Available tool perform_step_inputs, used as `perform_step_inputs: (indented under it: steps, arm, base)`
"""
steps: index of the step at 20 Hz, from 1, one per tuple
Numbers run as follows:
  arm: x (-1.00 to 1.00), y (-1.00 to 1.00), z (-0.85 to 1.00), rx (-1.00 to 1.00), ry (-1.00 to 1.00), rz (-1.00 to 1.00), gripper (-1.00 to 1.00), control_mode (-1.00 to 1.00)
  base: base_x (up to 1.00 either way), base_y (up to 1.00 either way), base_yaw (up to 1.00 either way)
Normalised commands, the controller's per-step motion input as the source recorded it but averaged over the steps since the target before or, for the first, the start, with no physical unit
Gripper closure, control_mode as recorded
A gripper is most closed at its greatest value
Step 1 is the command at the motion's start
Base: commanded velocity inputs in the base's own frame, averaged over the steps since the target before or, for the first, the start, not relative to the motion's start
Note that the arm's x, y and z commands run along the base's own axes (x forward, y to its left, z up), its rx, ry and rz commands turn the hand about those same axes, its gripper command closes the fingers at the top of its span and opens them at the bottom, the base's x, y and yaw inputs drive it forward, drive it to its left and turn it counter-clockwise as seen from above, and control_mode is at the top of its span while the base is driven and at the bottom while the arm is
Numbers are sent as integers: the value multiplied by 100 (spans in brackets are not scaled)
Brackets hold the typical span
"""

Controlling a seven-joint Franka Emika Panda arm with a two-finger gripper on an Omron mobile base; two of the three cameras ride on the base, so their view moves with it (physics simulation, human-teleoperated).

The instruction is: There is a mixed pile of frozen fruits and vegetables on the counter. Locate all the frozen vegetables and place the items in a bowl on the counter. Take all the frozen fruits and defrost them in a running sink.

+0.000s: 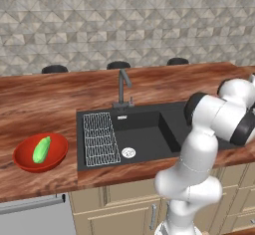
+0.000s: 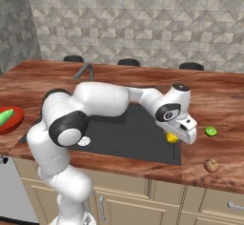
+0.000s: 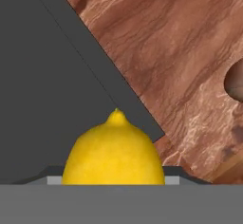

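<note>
Jaws clamp yellow piece (image 3: 114, 154) | nipple end points away, above sink (image 3: 42, 85) corner

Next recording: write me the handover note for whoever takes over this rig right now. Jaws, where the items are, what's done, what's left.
Gripper: jaws shut on the lemon, held over the right end of the sink, near its corner.
Cucumber: already in the red bowl, left of the sink.
Lime and the brown fruit: on the counter, right of the sink.
Faucet: no water seen running.
Done: one vegetable bowled.
Left: carry the lemon into the sink, move both fruits into the sink, turn the water on.
</note>
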Motion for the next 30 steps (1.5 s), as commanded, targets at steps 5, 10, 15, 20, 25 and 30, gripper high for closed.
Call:
perform_step_inputs:
  steps: [5, 10, 15, 20, 25, 30]
  arm:
    - [55, 64, 0, 7, 26, 14, 100, -100]
    - [36, 89, -4, 1, 10, 6, 100, -100]
    - [9, 100, -15, 0, -2, 1, 100, -100]
    - [-2, 100, -8, 0, -12, 3, 100, -100]
    - [-10, 98, 2, 0, -11, 17, 100, -100]
    - [-6, 77, 8, 0, -6, 27, 100, -100]
  base:
    - [0, 0, 0]
    - [0, 0, 0]
    - [0, 0, 0]
    - [0, 0, 0]
    - [0, 0, 0]
    - [0, 0, 0]
